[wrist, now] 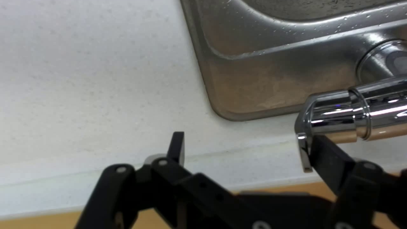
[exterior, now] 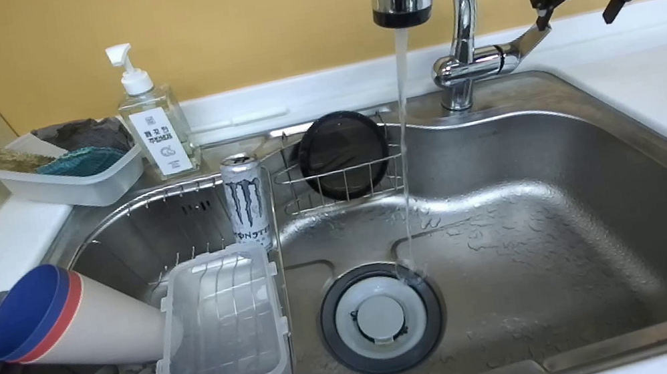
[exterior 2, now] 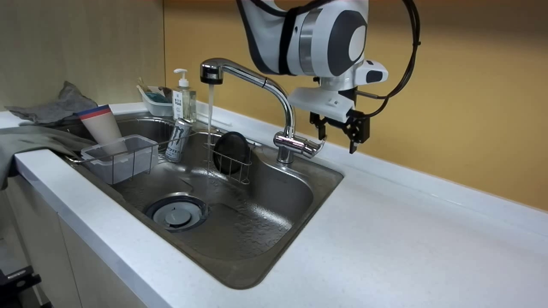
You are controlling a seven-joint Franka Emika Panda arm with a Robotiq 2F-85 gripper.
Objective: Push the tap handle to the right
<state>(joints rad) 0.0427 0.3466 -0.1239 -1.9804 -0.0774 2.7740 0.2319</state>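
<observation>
At the flat chrome tap handle (exterior: 531,41) — blocky black fingers (wrist: 331,161) stand wide apart.

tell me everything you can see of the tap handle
The tap handle is a short, flat, shiny lever, chrome by its look, at the end of the faucet's sideways barrel. It slants upward in both exterior views. The gripper stands open, one finger beside the lever's free end, apparently touching.

White arm (exterior 2: 319,40), black cables (exterior 2: 416,42), black jaws.
</observation>
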